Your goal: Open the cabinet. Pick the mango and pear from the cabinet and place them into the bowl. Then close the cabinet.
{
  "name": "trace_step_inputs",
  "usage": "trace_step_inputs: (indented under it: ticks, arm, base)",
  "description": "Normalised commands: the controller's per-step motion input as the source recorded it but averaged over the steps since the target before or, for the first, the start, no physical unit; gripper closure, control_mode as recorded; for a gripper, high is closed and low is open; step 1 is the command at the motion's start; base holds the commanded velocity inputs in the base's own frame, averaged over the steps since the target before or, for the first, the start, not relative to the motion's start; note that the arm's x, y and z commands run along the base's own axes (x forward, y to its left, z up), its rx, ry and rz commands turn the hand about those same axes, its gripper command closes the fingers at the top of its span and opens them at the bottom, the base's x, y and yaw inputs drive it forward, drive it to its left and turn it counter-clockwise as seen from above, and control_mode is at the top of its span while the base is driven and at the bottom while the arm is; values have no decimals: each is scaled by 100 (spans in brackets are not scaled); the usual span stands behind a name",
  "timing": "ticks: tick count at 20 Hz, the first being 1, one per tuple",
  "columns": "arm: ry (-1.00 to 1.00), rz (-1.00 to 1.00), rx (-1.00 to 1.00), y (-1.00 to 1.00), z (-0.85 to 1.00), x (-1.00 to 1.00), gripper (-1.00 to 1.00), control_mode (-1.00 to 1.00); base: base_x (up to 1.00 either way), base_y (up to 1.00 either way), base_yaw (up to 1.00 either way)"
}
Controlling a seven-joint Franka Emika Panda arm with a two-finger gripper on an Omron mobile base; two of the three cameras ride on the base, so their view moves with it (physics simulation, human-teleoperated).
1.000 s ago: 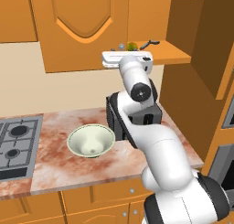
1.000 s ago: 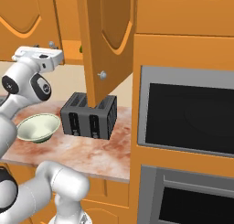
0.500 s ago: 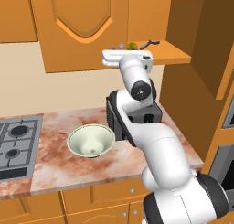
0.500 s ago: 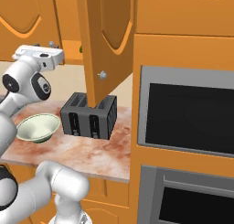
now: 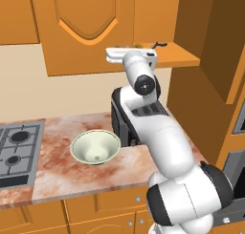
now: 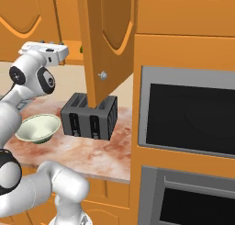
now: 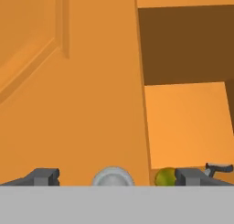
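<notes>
We see gripper (image 7: 114, 176) spread wide, empty, at cabinet (image 7: 91, 90) shelf; pear (image 7: 165, 177) beside right fingertip (image 7: 192, 176).

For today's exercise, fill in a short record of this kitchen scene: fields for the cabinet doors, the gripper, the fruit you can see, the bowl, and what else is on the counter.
cabinet: right door swung open, left door shut
gripper: open, empty, raised at the cabinet's bottom shelf
pear: on the shelf, just inside the opening
bowl: empty, on the counter left of the arm
toaster: black, right of the bowl
stove: at the counter's left end

Pear (image 7: 165, 177) beside cabinet (image 7: 91, 104) knob (image 7: 113, 176)
</notes>
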Motion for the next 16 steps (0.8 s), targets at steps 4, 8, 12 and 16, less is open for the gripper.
trace_step_inputs:
  ticks: [4, 8, 12, 16]
  arm:
    - [0, 0, -3, 24, -11, 28, -100, -100]
    - [0, -4, -2, 24, -4, 23, -100, -100]
    - [0, -8, 0, 9, -1, 27, -100, -100]
    - [0, -10, 0, 9, -7, 44, 100, -100]
  base:
    - [0, 0, 0]
    - [0, 0, 0]
    - [0, 0, 0]
    - [0, 0, 0]
